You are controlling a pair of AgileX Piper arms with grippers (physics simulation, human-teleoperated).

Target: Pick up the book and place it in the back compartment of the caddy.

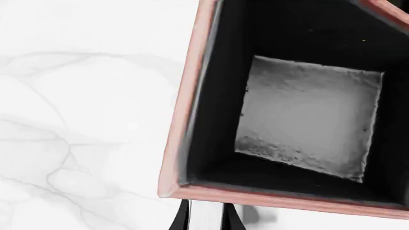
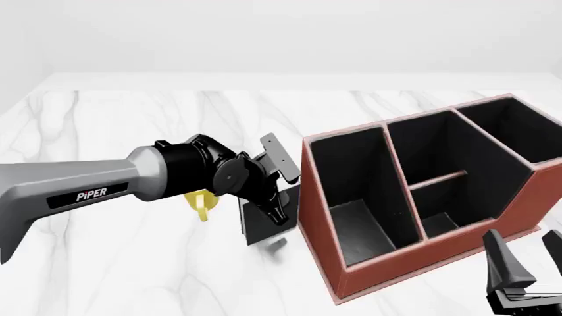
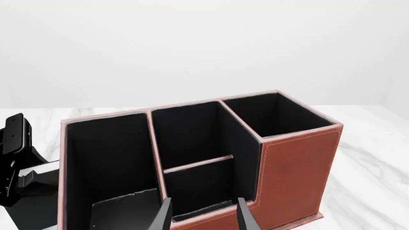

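The black book (image 2: 259, 227) hangs upright just above the table, close to the left wall of the reddish-brown caddy (image 2: 327, 217). My left gripper (image 2: 274, 214) is shut on its top edge. In the left wrist view the book's white page edges (image 1: 206, 216) show between the two fingers of the left gripper (image 1: 208, 221), and the caddy's rim (image 1: 185, 120) and a near cell's grey floor lie beyond. My right gripper (image 2: 530, 260) stands open and holds nothing by the caddy's near right corner. In its wrist view the right gripper (image 3: 203, 218) faces the caddy (image 3: 297, 177).
A yellow mug (image 2: 202, 204) stands on the white marble table (image 2: 131, 263), mostly hidden behind the left arm. The caddy's tall cells are at the far right, its lower cells nearer. In the right wrist view the left arm's wrist (image 3: 16, 139) shows beside the caddy.
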